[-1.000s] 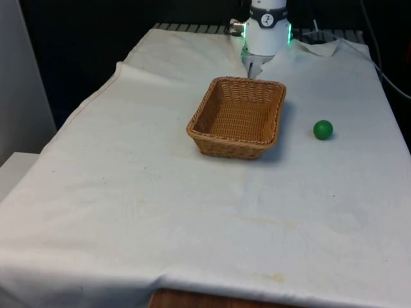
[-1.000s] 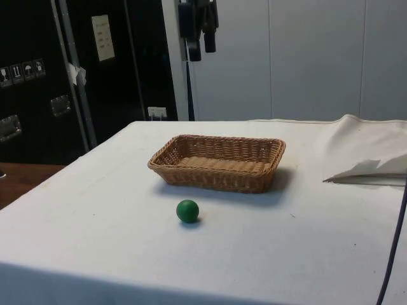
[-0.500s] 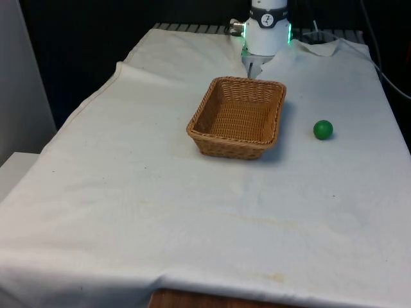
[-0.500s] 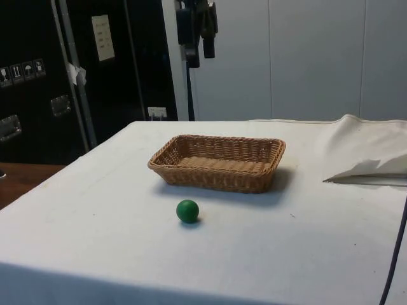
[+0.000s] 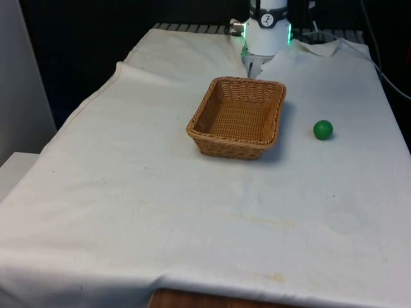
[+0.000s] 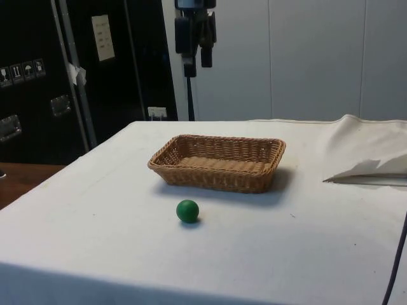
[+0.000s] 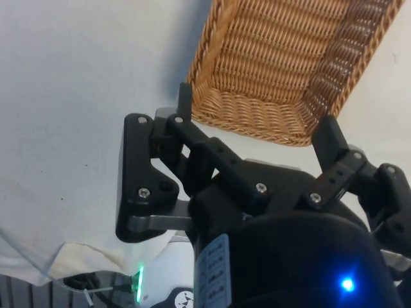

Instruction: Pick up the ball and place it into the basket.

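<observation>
Since the earlier frames, the pincer (image 6: pixel 194 60) has dropped a little lower in the side view, while the ball and basket lie where they were.

Front view: a woven brown basket (image 5: pixel 238 117) sits on the white-clothed surface (image 5: pixel 128 192), toward the far end. A small green ball (image 5: pixel 323 129) rests on the cloth toward the front view's right of the basket, apart from it. The white arm (image 5: pixel 264 32) rises just behind the basket's far rim.

Side view: the pincer hangs high above the surface, over the basket's (image 6: pixel 218 161) far left corner, its two black fingers (image 6: pixel 189 65) pointing down with a gap between them and holding nothing. The ball (image 6: pixel 187 211) lies on the cloth nearer the camera than the basket, close to its front wall but not touching.

Wrist view: the fingers (image 7: pixel 185 102) stand spread apart, with one end of the basket (image 7: pixel 282 58) below and beyond them.
</observation>
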You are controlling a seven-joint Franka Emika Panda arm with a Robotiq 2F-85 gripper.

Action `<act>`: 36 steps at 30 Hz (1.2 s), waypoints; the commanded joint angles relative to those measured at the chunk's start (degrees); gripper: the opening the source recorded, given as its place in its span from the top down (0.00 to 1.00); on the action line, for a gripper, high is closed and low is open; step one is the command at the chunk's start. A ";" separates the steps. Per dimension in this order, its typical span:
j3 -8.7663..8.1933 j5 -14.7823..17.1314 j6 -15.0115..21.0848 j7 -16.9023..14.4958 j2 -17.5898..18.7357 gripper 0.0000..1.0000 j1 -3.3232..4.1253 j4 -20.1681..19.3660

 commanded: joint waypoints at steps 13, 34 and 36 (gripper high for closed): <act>2.06 1.32 2.81 1.09 3.38 0.00 0.29 -0.23; 5.39 3.32 6.30 2.12 8.42 0.00 0.11 -0.57; 5.67 4.41 7.96 2.12 9.34 0.00 0.29 -0.97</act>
